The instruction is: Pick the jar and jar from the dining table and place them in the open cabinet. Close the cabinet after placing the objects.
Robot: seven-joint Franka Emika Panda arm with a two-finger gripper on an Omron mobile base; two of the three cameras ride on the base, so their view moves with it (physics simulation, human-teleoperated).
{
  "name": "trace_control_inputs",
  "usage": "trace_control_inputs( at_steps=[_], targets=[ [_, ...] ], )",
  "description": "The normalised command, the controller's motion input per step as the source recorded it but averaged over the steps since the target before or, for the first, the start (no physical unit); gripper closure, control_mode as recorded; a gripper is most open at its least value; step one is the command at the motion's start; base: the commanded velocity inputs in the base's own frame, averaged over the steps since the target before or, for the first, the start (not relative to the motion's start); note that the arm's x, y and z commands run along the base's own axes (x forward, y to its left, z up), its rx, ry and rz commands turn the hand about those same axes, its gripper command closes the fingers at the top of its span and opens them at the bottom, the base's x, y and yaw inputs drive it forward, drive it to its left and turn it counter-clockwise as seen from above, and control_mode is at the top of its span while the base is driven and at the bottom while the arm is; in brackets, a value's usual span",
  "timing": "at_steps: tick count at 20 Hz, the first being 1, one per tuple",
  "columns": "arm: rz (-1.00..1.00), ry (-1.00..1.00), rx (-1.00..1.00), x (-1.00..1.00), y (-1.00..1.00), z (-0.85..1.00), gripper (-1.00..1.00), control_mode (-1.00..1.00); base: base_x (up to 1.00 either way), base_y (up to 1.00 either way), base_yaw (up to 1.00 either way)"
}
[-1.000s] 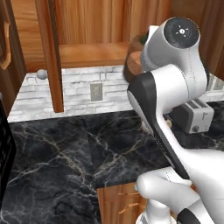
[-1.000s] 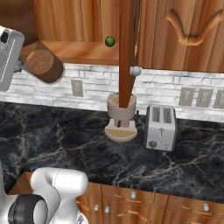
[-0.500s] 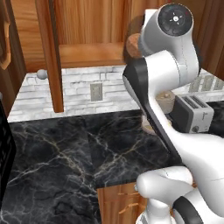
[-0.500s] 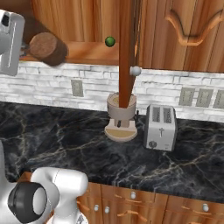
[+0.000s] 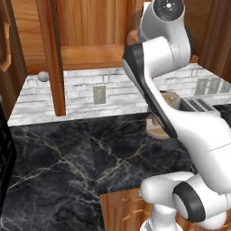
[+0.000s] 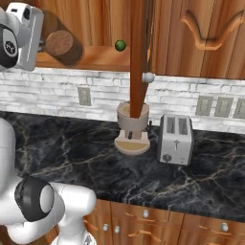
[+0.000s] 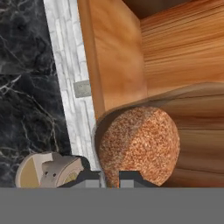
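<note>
Gripping jar (image 6: 60, 44) at cabinet (image 6: 91, 57) shelf, toaster (image 6: 175, 139) in right base view

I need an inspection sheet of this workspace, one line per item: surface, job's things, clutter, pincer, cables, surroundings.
Surface: black marble counter, white-veined, backed by white brick tiles.
Job's things: brown jar at the open cabinet's shelf; whether it rests on the shelf cannot be told.
Clutter: round grey-brown appliance and toaster on the counter.
Pincer: pincer shut on the jar, fingertips close together.
Cables: nothing seen.
Surroundings: open cabinet door with silver knob, wall sockets, drawers below the counter.
</note>
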Motion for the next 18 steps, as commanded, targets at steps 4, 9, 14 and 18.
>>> trace_control_inputs(
  at_steps=[4,9,14,18],
  targets=[
    [0.0,0.0,0.0,0.58,0.0,0.03,1.0,-1.0,0.0,0.0,0.0],
    [0.0,0.0,-0.01,0.59,0.0,0.02,1.0,-1.0,0.0,0.0,0.0],
    [0.0,0.0,0.0,0.59,0.0,0.0,1.0,-1.0,0.0,0.0,0.0],
    [0.0,-0.02,-0.04,0.43,0.0,0.0,1.0,-1.0,0.0,0.0,0.0]
  ],
)
